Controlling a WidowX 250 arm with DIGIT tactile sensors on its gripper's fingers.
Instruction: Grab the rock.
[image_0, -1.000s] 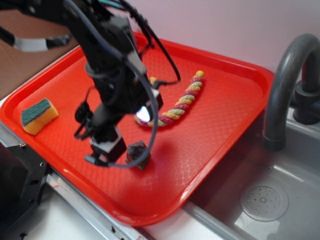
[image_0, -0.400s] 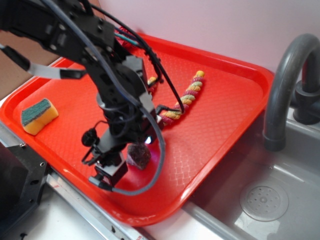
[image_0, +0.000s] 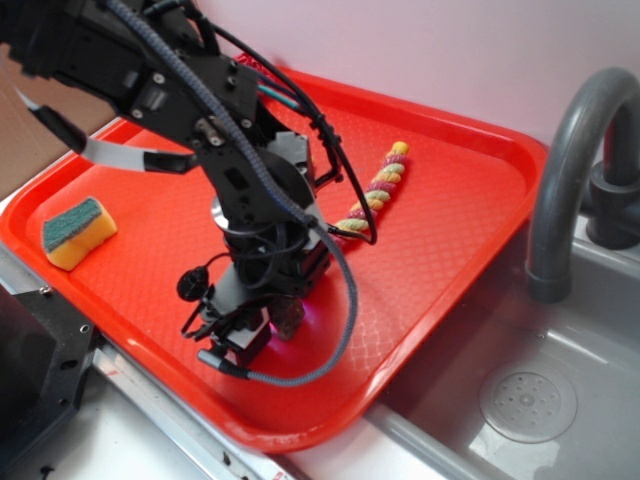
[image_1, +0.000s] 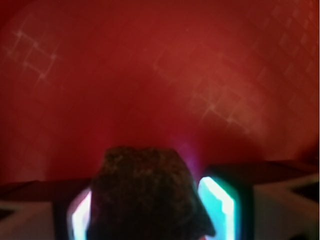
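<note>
Now you have the gripper (image_0: 268, 322) down near the front edge of the red tray (image_0: 450, 220), its jaws standing apart with the rock (image_1: 145, 197) between them; whether the pads touch it, you cannot tell. The sponge (image_0: 77, 231) sits well to the left, the braided rope (image_0: 375, 190) behind the arm.

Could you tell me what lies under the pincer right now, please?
The rock sits between the pincer's fingers on the red tray. The exterior view shows only a dark sliver of it; whether the fingers touch it cannot be seen.
</note>
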